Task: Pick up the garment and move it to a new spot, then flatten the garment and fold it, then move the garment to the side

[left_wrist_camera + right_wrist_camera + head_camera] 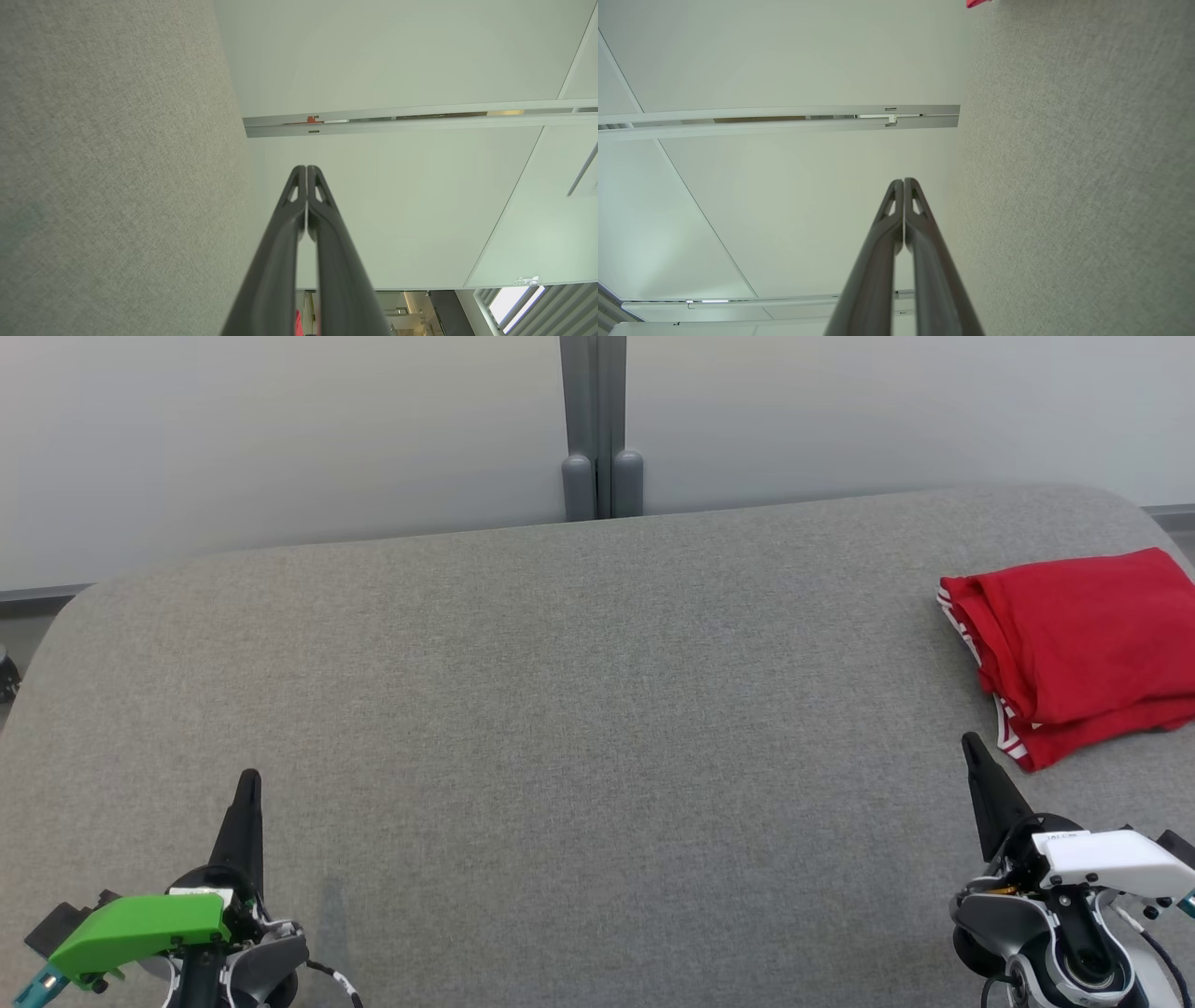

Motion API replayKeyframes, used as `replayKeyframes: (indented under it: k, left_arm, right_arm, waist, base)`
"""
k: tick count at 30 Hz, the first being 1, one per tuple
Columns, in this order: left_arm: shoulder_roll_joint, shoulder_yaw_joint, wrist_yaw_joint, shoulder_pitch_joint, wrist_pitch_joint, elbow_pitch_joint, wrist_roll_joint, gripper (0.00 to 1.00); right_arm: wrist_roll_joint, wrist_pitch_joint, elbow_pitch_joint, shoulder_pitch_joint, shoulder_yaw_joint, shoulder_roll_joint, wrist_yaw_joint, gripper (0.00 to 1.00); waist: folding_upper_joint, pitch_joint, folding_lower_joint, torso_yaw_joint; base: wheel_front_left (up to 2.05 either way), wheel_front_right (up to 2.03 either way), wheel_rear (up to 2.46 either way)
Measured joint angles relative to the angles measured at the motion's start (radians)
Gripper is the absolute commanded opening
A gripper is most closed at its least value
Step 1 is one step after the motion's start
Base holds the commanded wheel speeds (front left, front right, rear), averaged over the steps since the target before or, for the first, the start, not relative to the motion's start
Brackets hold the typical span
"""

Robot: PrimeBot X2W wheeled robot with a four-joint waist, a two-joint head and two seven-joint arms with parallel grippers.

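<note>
The garment (1074,649) is red with white-striped trim, folded into a compact stack at the far right of the grey felt table (560,709). A sliver of the garment (978,3) shows at the top edge of the right wrist view. My left gripper (248,782) rests at the lower left, shut and holding nothing, well away from the garment. Its fingertips (306,169) meet in the left wrist view. My right gripper (971,742) sits at the lower right, shut and holding nothing, just below and left of the garment's near corner. Its fingertips (903,181) touch each other.
A pale partition wall stands behind the table, split by a grey post (600,429) at the centre. The table's rounded far corners and back edge run just in front of it. Grey felt (117,186) lies beside the left gripper.
</note>
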Motion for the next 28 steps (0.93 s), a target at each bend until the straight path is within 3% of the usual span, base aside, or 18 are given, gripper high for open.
replayKeyframes:
  k: [28]
  left_arm:
    - [-0.001, 0.004, -0.004, -0.008, 0.005, 0.000, -0.023, 0.00]
  right_arm:
    - [0.022, 0.005, 0.000, -0.005, -0.002, 0.000, 0.000, 0.00]
  waist:
    - [0.0000, 0.001, 0.0000, -0.001]
  base:
    - [0.00, 0.00, 0.00]
